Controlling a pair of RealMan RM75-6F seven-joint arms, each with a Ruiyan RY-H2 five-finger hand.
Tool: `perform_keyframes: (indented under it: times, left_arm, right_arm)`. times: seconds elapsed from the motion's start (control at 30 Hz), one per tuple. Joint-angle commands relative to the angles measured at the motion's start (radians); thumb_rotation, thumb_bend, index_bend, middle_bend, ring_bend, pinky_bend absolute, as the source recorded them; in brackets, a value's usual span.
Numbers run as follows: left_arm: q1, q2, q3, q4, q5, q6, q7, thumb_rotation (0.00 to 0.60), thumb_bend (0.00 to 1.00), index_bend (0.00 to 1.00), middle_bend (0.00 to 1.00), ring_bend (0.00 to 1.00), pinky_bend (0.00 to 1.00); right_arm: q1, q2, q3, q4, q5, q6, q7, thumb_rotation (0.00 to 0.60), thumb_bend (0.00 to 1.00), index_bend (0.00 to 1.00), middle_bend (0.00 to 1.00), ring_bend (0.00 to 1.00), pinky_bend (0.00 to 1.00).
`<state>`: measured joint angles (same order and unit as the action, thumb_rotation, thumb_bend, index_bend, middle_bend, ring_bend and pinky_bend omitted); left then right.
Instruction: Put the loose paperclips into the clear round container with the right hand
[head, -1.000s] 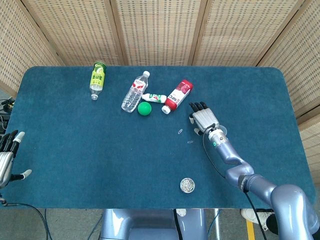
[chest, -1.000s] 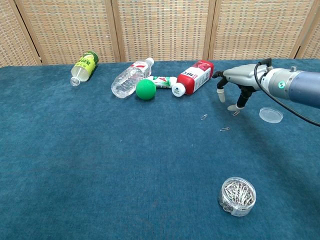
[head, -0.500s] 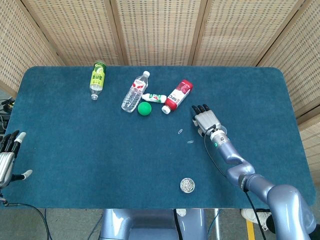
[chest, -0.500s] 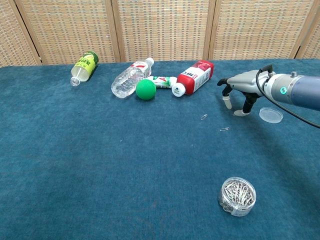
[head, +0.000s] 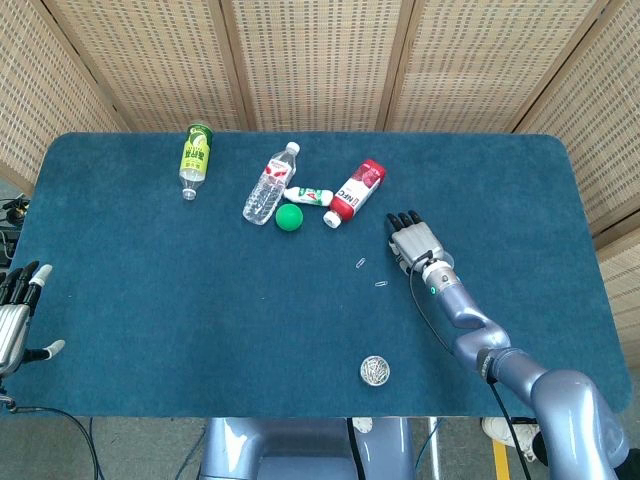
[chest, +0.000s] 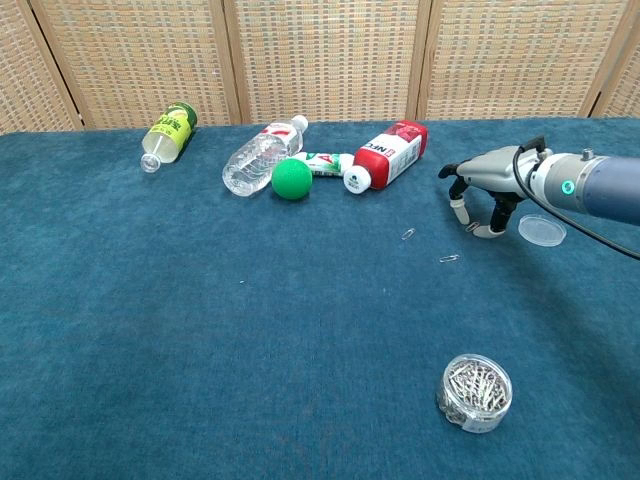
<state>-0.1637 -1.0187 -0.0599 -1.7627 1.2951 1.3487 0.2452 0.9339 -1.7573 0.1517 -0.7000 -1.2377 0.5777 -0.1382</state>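
Note:
Two loose paperclips lie on the blue cloth, one (chest: 408, 234) (head: 361, 263) further back and one (chest: 450, 259) (head: 381, 284) nearer. A third paperclip (chest: 472, 227) lies right under my right hand (chest: 482, 188) (head: 413, 240). That hand is low over the table, with its fingers pointing down and apart and its fingertips (chest: 460, 211) at the cloth on either side of the clip. It holds nothing I can see. The clear round container (chest: 476, 392) (head: 375, 371), with several clips in it, stands near the front edge. My left hand (head: 14, 312) hangs open off the table's left side.
The container's clear lid (chest: 541, 230) lies just right of my right hand. At the back lie a red-and-white bottle (chest: 390, 152), a small tube (chest: 322, 164), a green ball (chest: 292, 179), a clear water bottle (chest: 258, 155) and a green bottle (chest: 168, 131).
My right hand has sunk toward the cloth and drawn slightly nearer, its fingertips now down around the third paperclip. The clips, container and left hand have not moved.

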Motion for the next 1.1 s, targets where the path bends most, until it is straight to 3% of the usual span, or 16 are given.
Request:
perform_keyframes:
  times: [0.03,1.1]
  left_arm:
    - [0.000,0.000,0.000,0.000,0.000,-0.001,0.000,0.600,0.00,0.00,0.00,0.00,0.00]
    - [-0.006,-0.001,0.002,0.003,-0.006,-0.013,-0.002,0.600,0.00,0.00,0.00,0.00,0.00]
  right_arm:
    - [0.000,-0.001,-0.004,0.003,-0.004,-0.001,-0.005,0.600,0.35,0.49,0.00,0.00,0.00]
    - [0.020,-0.065,0.019,0.071,0.005,-0.013,-0.015,0.600,0.35,0.51,0.00,0.00,0.00]
